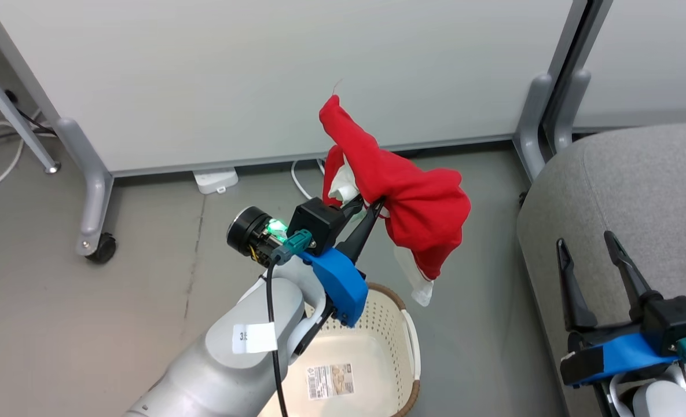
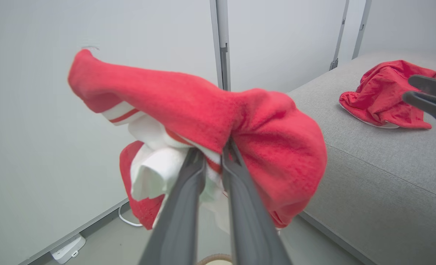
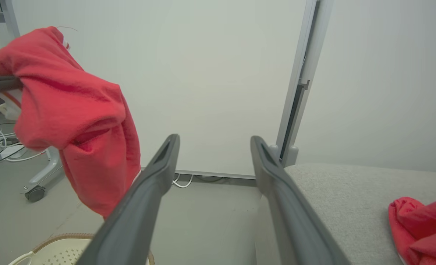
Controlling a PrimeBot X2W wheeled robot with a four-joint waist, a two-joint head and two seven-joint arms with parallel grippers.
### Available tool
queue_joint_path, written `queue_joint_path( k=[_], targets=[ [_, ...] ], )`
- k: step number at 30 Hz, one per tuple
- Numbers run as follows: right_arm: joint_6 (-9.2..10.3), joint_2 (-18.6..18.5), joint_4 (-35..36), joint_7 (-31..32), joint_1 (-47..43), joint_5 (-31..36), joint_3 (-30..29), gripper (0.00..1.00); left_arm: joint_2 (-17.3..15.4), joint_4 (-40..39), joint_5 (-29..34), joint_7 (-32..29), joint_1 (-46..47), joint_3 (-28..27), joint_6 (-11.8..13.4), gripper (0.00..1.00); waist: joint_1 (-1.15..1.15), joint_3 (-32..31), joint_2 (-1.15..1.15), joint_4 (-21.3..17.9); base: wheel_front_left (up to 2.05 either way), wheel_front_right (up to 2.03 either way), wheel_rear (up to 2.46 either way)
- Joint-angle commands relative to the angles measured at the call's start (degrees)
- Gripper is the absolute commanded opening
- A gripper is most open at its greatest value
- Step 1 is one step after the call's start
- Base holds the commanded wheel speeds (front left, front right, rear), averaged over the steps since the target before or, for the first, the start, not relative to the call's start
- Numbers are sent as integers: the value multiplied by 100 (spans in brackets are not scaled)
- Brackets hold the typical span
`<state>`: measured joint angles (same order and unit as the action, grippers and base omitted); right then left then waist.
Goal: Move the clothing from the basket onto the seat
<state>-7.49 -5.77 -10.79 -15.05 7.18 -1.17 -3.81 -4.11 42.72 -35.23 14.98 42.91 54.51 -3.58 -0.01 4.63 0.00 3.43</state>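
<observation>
My left gripper (image 1: 369, 204) (image 2: 214, 147) is shut on a red garment with white stripes (image 1: 403, 197) (image 2: 240, 125) (image 3: 78, 121), held up in the air above and beyond the cream basket (image 1: 377, 324) (image 3: 59, 250). The basket's inside shows just a label sticker (image 1: 329, 380). Another red garment (image 2: 385, 95) (image 3: 420, 230) lies on the grey seat (image 1: 638, 191) (image 2: 379, 165) (image 3: 350, 195) at the right. My right gripper (image 1: 589, 246) (image 3: 214, 143) stands open over the seat's near edge, with nothing between its fingers.
White partition panels on grey wheeled legs (image 1: 91, 197) stand behind, with a post (image 1: 536, 110) next to the seat. A white power strip (image 1: 216, 179) and cables lie at the wall foot. Grey floor lies between basket and seat.
</observation>
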Motion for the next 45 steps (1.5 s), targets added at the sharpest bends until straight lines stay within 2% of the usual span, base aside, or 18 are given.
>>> queue_joint_path(
  k=[1,14,22,35,45],
  targets=[
    [-1,17,-18,-19,-119,-13,10,100,-42,-38,31,30,-58,-16,5,0,1,-158,0,52,0,0,0],
    [-1,-126,-33,-19,-254,-23,357,100,-160,-370,28,-45,-118,53,84,0,1,-255,0,140,0,0,0],
    [-1,-332,-201,-19,-107,-27,1085,100,-201,-514,12,-92,-15,74,106,0,1,-110,0,208,0,0,0],
    [-1,-456,-800,-19,571,-136,2051,100,-136,-612,46,-96,109,181,134,0,1,112,0,342,0,0,0],
    [-1,-410,-1372,-19,1244,-145,2191,100,-54,-644,61,-79,222,282,98,0,1,257,0,483,0,0,0]
  ],
)
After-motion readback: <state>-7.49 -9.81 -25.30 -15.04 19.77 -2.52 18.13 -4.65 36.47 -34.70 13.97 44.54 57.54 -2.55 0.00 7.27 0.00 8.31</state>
